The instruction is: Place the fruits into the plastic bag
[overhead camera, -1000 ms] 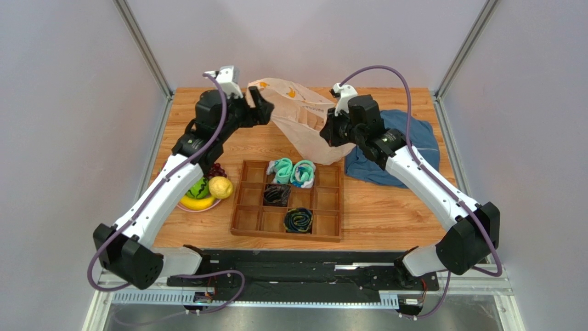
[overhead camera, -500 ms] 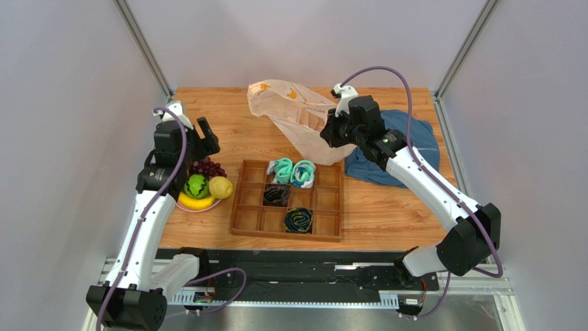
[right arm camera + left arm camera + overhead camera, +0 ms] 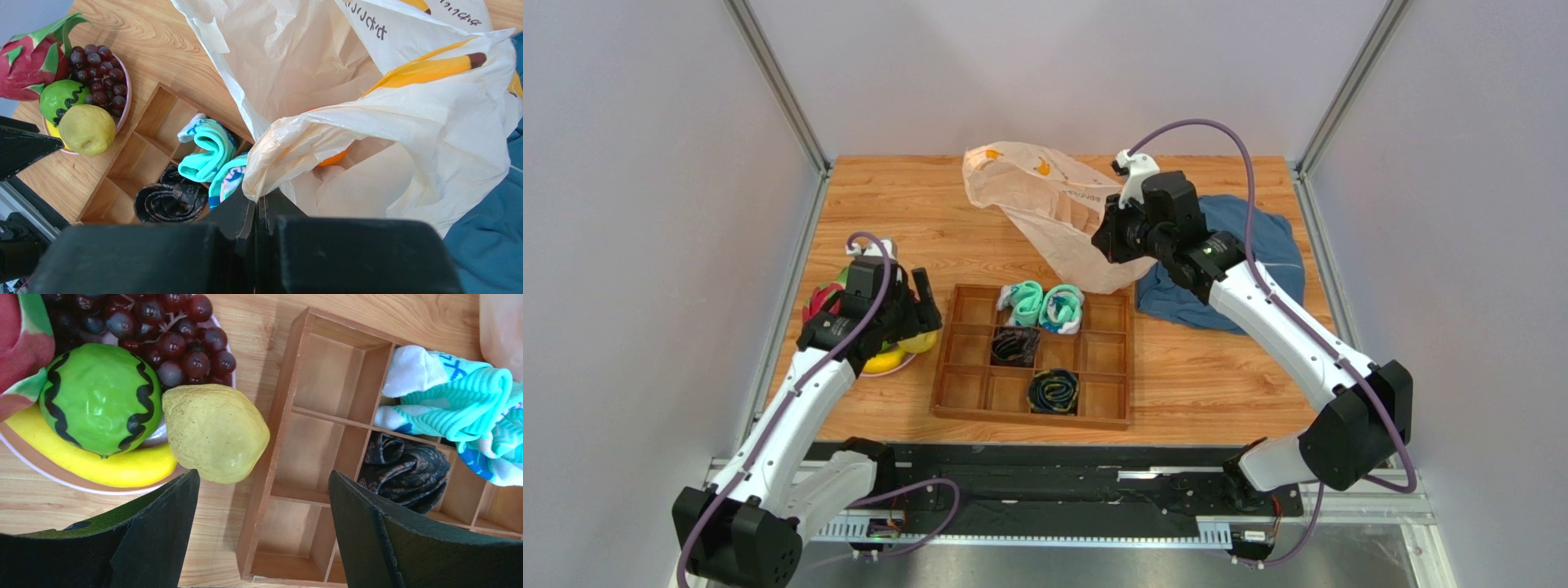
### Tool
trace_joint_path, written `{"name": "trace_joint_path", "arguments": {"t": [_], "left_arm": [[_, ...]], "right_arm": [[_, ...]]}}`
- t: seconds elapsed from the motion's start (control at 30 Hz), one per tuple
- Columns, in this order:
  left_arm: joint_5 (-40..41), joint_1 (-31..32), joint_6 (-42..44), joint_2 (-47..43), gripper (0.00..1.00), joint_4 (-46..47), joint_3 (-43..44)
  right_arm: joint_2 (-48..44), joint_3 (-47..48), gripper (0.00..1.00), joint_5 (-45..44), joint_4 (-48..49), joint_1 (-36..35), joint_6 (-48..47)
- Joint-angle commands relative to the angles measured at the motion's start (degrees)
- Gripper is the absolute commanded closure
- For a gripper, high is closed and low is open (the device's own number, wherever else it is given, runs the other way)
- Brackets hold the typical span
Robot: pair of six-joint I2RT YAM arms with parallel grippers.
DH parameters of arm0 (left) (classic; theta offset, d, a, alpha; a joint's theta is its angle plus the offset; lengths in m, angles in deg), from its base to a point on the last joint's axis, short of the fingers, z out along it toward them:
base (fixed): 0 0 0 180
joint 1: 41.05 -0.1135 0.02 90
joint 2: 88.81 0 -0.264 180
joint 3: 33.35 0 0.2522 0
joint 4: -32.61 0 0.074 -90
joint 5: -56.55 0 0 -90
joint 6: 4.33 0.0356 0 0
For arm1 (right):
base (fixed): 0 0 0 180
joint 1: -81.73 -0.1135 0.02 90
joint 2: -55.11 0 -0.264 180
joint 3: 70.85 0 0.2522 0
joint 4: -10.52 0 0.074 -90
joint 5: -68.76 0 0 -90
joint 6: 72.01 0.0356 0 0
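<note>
The plastic bag [image 3: 1048, 206] with banana prints stands at the back middle. My right gripper [image 3: 1109, 240] is shut on its rim [image 3: 270, 171] and holds it up. An orange [image 3: 334, 160] shows inside the bag. My left gripper [image 3: 264, 478] is open and empty, low over the plate [image 3: 37, 473], with its jaws just short of the lemon [image 3: 215, 441]. On the plate also lie a green striped melon [image 3: 98, 398], a banana [image 3: 92, 467], grapes [image 3: 169, 331] and a dragon fruit [image 3: 21, 337]. In the top view the left arm hides most of the plate.
A wooden divided tray [image 3: 1100, 368] sits right of the plate, holding teal socks [image 3: 1041, 303] and dark socks [image 3: 1053, 390]. Its left wall [image 3: 276, 447] lies between my left fingers. A blue cloth [image 3: 1247, 245] lies behind the right arm.
My left arm has swung from the bag's left rim back and down to the fruit plate. The right gripper has kept hold of the bag without moving.
</note>
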Motion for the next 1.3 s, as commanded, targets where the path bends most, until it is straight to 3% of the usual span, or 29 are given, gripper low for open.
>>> {"name": "trace_joint_path", "arguments": {"t": [0.0,0.2,0.8,1.27], "left_arm": [[4.1,0.1,-1.8,0.3,0.14,-1.8,0.2],[7.4,0.1,-0.6,2.8,0.13,-1.3,-1.6],[4.9,-0.4,-2.7,9.1,0.11,3.3,-5.1],[3.5,-1.7,-1.4,13.7,0.19,6.9,-4.8]], "right_arm": [[-1.6,-1.4,0.97,0.4,1.9,-0.3,0.8],[-2.3,-2.0,0.97,-0.1,1.6,-0.3,0.9],[-2.1,-2.5,0.96,-0.3,1.0,-0.3,0.7],[-1.9,-2.6,0.96,-0.4,1.0,-0.2,0.4]]}}
